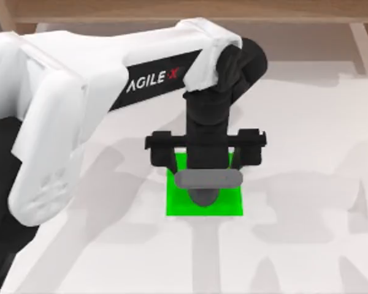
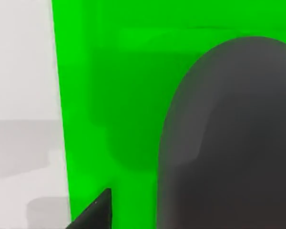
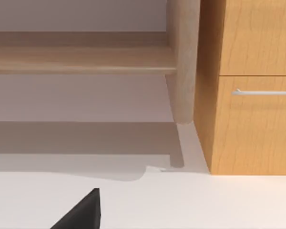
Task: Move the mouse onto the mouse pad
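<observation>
One mouse point(image 1: 203, 196) lies on one green mouse pad point(image 1: 175, 202), under the left gripper point(image 1: 207, 182); whether its fingers pinch it, I cannot tell. The arm reads "AGILE X".

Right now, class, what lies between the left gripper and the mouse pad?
The mouse lies there: in the top view the left gripper hangs over the green mouse pad, with the dark grey mouse under its light grey bar.

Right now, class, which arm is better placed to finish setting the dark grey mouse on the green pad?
Left. Its gripper hangs directly over the bright green square mouse pad, at the small dark grey oval mouse.
</observation>
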Robot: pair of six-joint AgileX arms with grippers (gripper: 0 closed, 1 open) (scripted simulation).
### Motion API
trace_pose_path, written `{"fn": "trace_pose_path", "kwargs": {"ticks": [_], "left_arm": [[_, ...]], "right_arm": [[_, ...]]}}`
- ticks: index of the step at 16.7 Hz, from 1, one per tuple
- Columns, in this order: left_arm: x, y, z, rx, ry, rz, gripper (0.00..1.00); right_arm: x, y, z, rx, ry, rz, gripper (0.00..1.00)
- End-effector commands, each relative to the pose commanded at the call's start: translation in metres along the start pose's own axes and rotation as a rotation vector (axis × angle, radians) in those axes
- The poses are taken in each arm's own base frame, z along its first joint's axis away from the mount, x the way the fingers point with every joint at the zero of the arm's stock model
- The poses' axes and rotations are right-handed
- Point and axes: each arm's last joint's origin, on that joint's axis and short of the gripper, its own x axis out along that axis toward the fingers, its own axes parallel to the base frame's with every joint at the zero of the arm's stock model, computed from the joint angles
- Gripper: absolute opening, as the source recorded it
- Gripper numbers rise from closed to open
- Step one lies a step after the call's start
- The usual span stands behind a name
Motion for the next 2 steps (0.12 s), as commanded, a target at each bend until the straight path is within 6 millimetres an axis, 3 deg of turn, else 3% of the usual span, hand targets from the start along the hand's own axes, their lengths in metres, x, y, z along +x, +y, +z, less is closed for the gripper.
{"fn": "trace_pose_path", "kwargs": {"ticks": [2], "left_arm": [[0.0,0.0,0.0,0.0,0.0,0.0,1.0]], "right_arm": [[0.0,0.0,0.0,0.0,0.0,0.0,1.0]]}}
